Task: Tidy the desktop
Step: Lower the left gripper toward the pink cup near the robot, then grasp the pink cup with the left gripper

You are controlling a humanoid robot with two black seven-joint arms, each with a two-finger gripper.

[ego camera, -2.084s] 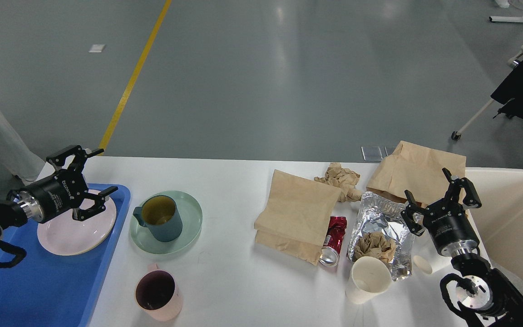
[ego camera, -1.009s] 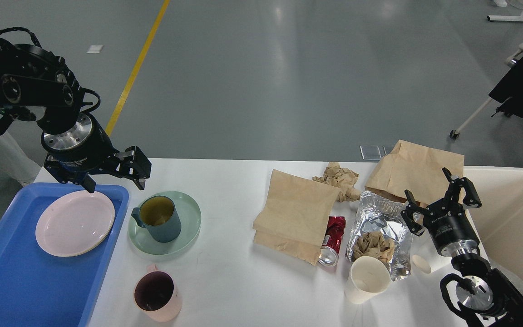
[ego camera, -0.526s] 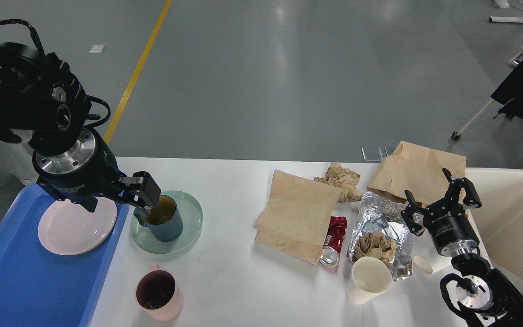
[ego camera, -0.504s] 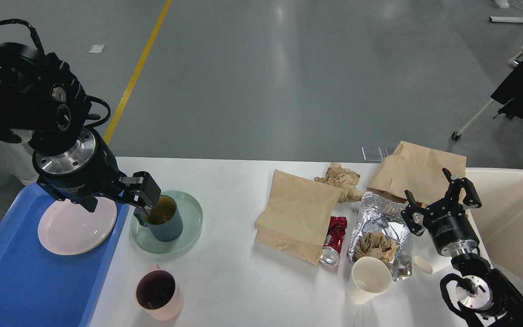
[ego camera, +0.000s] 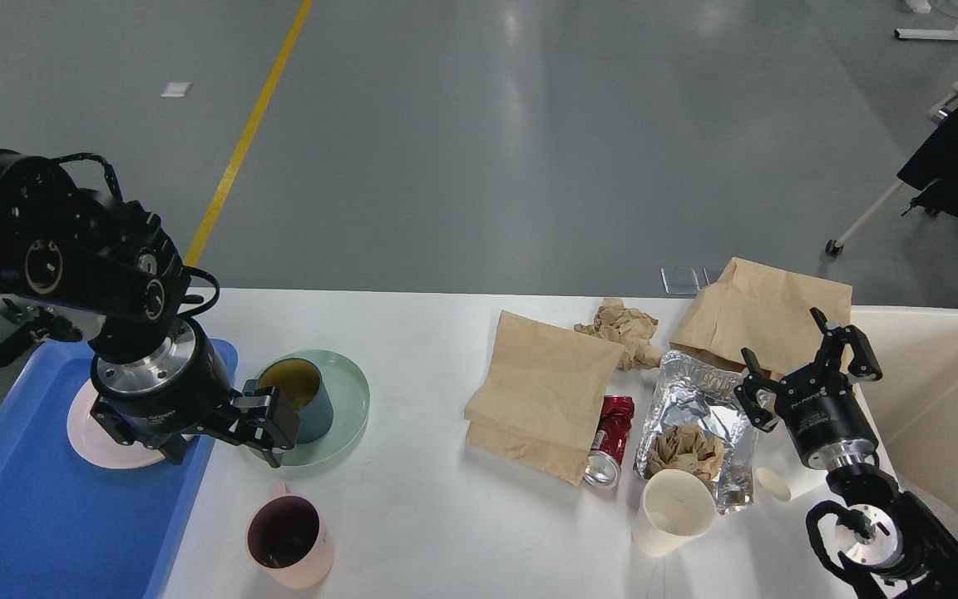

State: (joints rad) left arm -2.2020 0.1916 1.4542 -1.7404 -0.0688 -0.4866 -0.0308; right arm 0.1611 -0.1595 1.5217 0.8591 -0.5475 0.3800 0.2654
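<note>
— Desktop (ego camera: 437, 516) tidying looked barely begun when I stood there. Only a pale pink plate (ego camera: 88, 433) lay in the blue tray (ego camera: 46, 532) at the left end; everything else was on the white top.

— What was left on it?

— A teal mug (ego camera: 304, 399) standing on a green plate (ego camera: 346, 416), a pink mug (ego camera: 288, 539) near the front edge, then the rubbish toward the right: two brown paper bags (ego camera: 541, 391), a crumpled paper wad (ego camera: 624, 326), a crushed red can (ego camera: 609, 441), a foil bag (ego camera: 695, 408) and a white paper cup (ego camera: 674, 514).

— Anything inside the containers?

— The teal mug showed a yellowish inside; whether that was liquid I couldn't tell. The pink mug was dark inside, the paper cup looked empty, and another crumpled brown wad (ego camera: 683, 449) sat on the foil bag. The cream bin (ego camera: 945, 399) at the right end showed nothing inside that I could see.

— And the hands?

— The left gripper (ego camera: 225, 433) was high over the tray's edge, toward the teal mug, fingers spread and gripping nothing. The right gripper (ego camera: 807, 366) hung with fingers splayed above the foil bag and the further paper bag, also empty.
</note>
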